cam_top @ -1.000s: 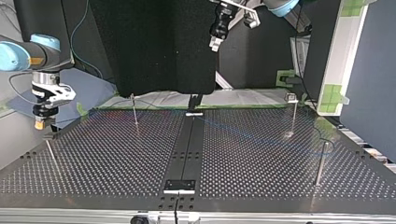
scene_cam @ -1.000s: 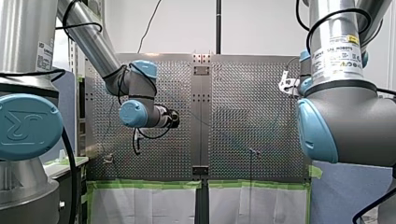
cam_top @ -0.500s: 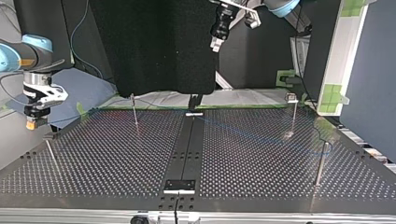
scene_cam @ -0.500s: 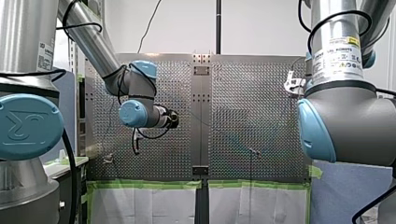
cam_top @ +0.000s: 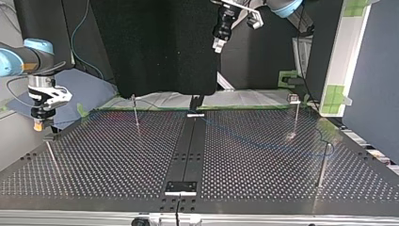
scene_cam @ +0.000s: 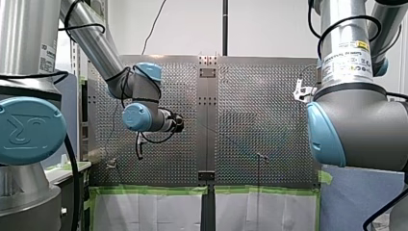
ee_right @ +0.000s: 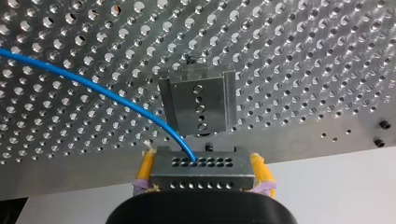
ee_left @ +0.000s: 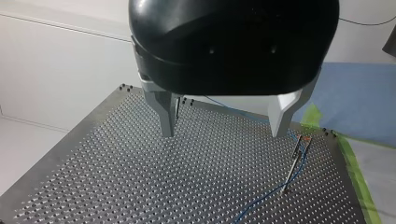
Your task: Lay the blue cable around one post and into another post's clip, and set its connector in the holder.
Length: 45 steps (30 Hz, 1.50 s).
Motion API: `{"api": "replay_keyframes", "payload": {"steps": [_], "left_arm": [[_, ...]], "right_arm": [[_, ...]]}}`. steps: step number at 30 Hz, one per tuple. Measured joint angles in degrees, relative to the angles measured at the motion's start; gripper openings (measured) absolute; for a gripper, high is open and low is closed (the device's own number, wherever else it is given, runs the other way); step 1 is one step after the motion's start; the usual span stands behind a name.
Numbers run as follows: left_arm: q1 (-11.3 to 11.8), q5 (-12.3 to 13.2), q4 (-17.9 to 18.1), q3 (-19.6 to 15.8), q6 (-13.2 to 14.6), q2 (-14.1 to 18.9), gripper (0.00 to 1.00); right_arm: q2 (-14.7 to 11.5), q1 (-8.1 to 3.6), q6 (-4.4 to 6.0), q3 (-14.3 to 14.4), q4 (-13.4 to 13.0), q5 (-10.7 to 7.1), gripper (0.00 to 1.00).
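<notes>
Blue cable (ee_right: pixel 107 95): 1 length. In the right wrist view it ends in the connector (ee_right: pixel 203 170) and curves away from it over the perforated panel (ee_right: pixel 303 56).

Connector: 1 metal block with rows of small holes. It sits clamped between the yellow pads (ee_right: pixel 146 168) of my right gripper (ee_right: pixel 203 165), with the cable leaving its upper face.

Holder (ee_right: pixel 198 105): 1 metal bracket on the upright panel, just ahead of the connector. The connector is not yet seated in it.

Cable, far run: in the left wrist view a thin blue line crosses the panel ahead of my left gripper (ee_left: pixel 223 133) and passes by 1 slim post (ee_left: pixel 294 163) beside it. I cannot tell whether it wraps that post or only passes it.

Left gripper: the 2 metal fingers (ee_left: pixel 163 116) stand spread with nothing between them, well out from the panel and well apart from the cable.

Change since 0.5 s ago: in the top view my right gripper has shifted a little toward the view's right and slightly lower, back near where it hung 1.0 s ago. My left arm holds the same pose across all 3 moments.
</notes>
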Motion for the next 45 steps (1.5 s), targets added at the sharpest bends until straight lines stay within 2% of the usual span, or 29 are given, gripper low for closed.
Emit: {"api": "replay_keyframes", "payload": {"steps": [3,9,13,19,28,30,32,36,45], "left_arm": [[0.06,0.0,-0.02,0.0,0.0,0.0,1.0],[0.31,0.01,0.02,-0.01,-0.05,0.0,1.0],[0.46,0.06,0.04,-0.01,-0.13,0.0,1.0],[0.62,0.03,-0.36,0.0,-0.19,0.0,1.0],[0.79,0.03,-0.75,-0.01,-0.25,0.0,1.0],[0.82,0.02,-0.79,-0.01,-0.27,0.0,1.0],[0.86,0.04,-0.81,-0.01,-0.3,0.0,1.0],[0.99,0.07,-0.82,0.0,-0.39,0.0,1.0],[1.49,0.09,-0.81,0.0,-0.42,-0.01,1.0]], "right_arm": [[0.01,-0.15,-0.81,-0.23,0.76,-0.14,0.0],[0.02,-0.56,-3.28,-0.67,1.58,-0.24,0.0],[0.08,-0.65,-4.71,-1.1,1.4,-1.29,0.0],[0.2,-0.75,-5.14,-2.03,1.12,-4.07,0.0],[1.1,-1.46,-5.24,-2.63,0.98,-8.45,0.0],[1.72,-1.55,-5.59,-2.92,1.41,-9.26,0.0],[2.6,-1.65,-6.37,-3.17,1.9,-10.29,0.0],[3.48,-1.78,-7.22,-3.34,1.86,-11.35,0.0],[3.74,-1.98,-6.71,-4.11,1.21,-12.83,0.0]]}}
